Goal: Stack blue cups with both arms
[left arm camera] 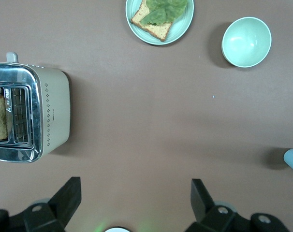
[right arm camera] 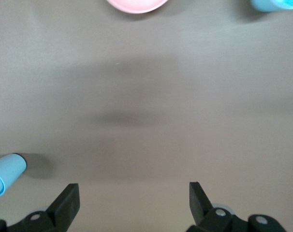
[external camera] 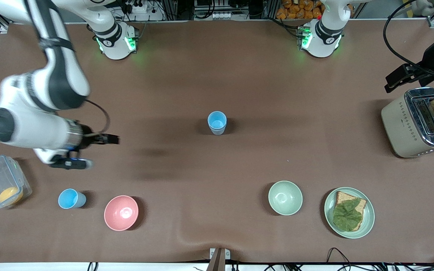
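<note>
At the middle of the front view we see one blue cup [external camera: 217,122] standing upright on the brown table [external camera: 239,82], mouth up, its long axis vertical; a duller rim shows just under the bright one, so we judge it may already be two cups nested, though we cannot tell for sure. In the lower left of that frame a second, sky-blue cup [external camera: 71,198] also stands mouth up, beside the pink bowl [external camera: 121,212] and near a clear lidded box [external camera: 0,187]. In the left half of the frame the right gripper [external camera: 98,150] moves fast over bare table between the two cups, and the right wrist view shows its fingers [right arm camera: 66,203] spread wide with nothing between them; we take this as the arm drawing back, away from the cups. At the right edge of the front view the left gripper [external camera: 403,77] sits high over the toaster [external camera: 416,122], waiting, its jaws likewise wide and empty in the left wrist view. The pale green bowl [external camera: 285,197] and the plate [external camera: 367,218] of bread lie in the lower right, apart from the work. Both cups, standing open-mouthed, suit a grasp from the side and a straight drop for stacking.
</note>
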You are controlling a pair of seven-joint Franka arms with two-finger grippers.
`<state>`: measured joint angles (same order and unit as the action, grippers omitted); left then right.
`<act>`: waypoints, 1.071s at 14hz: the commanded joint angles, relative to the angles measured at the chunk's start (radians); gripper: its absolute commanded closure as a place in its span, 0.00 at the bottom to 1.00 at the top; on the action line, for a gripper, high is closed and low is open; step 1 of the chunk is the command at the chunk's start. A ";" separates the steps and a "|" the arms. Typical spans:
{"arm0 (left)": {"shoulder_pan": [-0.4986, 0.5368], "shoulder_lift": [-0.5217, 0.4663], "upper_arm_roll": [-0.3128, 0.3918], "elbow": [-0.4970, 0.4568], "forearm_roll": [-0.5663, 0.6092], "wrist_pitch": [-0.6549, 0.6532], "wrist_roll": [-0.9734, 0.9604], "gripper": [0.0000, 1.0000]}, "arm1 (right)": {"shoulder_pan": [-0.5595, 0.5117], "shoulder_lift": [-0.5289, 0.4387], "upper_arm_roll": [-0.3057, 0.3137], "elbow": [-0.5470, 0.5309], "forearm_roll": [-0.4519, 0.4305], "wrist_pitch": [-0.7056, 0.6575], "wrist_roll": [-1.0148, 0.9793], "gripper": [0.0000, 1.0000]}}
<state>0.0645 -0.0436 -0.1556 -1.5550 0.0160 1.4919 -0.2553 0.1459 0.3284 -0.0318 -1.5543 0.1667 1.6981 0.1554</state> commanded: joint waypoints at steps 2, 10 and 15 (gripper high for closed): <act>-0.003 -0.013 -0.001 -0.014 -0.019 0.002 -0.004 0.00 | -0.026 -0.222 0.021 -0.116 -0.122 -0.035 -0.019 0.00; 0.000 -0.005 -0.002 -0.011 -0.019 0.002 0.010 0.00 | -0.097 -0.321 0.042 -0.118 -0.128 -0.095 -0.191 0.00; 0.005 -0.005 -0.001 -0.010 -0.019 0.002 0.016 0.00 | -0.138 -0.321 0.058 -0.066 -0.131 -0.144 -0.174 0.00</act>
<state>0.0624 -0.0422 -0.1575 -1.5612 0.0155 1.4923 -0.2552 0.0535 0.0158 0.0081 -1.6331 0.0520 1.5740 -0.0214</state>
